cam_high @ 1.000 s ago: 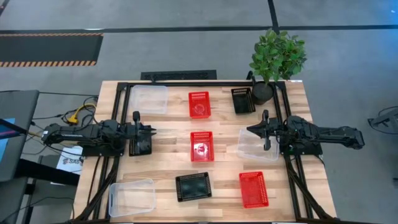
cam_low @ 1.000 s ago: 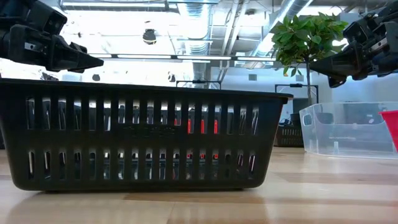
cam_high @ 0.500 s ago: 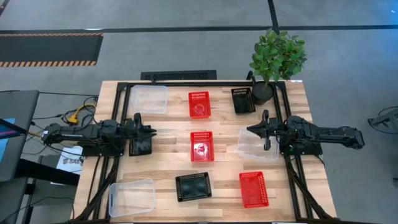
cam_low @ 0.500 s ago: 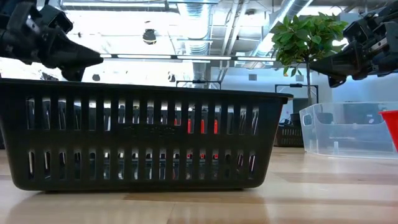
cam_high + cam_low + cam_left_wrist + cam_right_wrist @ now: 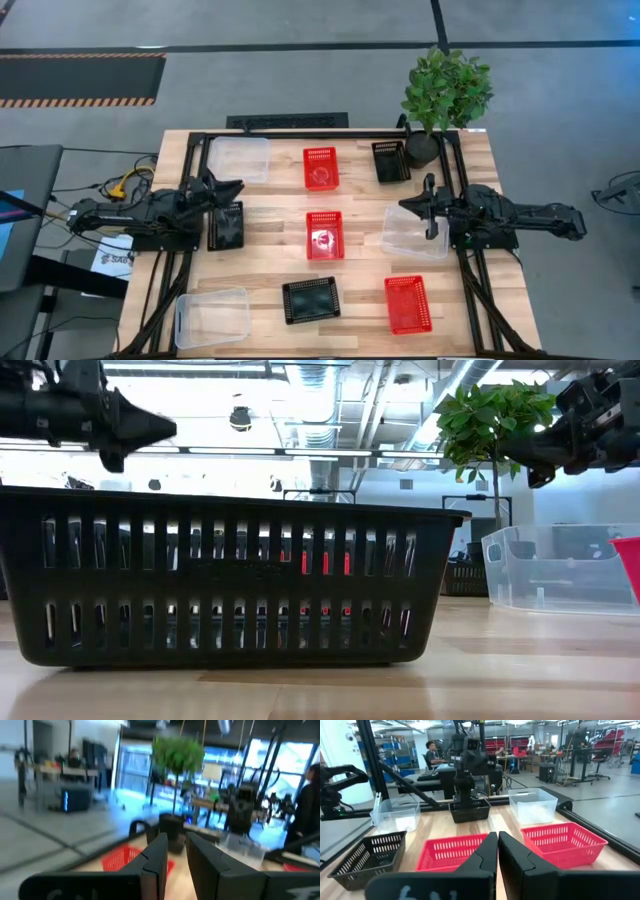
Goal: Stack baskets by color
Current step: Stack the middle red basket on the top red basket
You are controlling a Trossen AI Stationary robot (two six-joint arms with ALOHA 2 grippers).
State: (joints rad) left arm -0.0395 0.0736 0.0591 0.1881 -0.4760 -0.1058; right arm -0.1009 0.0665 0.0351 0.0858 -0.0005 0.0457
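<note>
Up close in the low view sits a black basket (image 5: 225, 585), with a clear basket (image 5: 555, 568) and a plant (image 5: 497, 422) behind it. Farther back, the left gripper (image 5: 232, 187) hangs over another black basket (image 5: 225, 227), fingers nearly shut on nothing, and the right gripper (image 5: 408, 207) hangs over that clear basket, shut and empty. Red baskets (image 5: 324, 235) lie down the table (image 5: 265, 262) middle, all still apart.

We worked in a robotics lab: exposed ceiling ducts (image 5: 480, 380) ran overhead, a person sat at a workstation (image 5: 434, 755) behind the wooden tabletop (image 5: 265, 265), and hazard striping (image 5: 80, 101) marked the grey floor.
</note>
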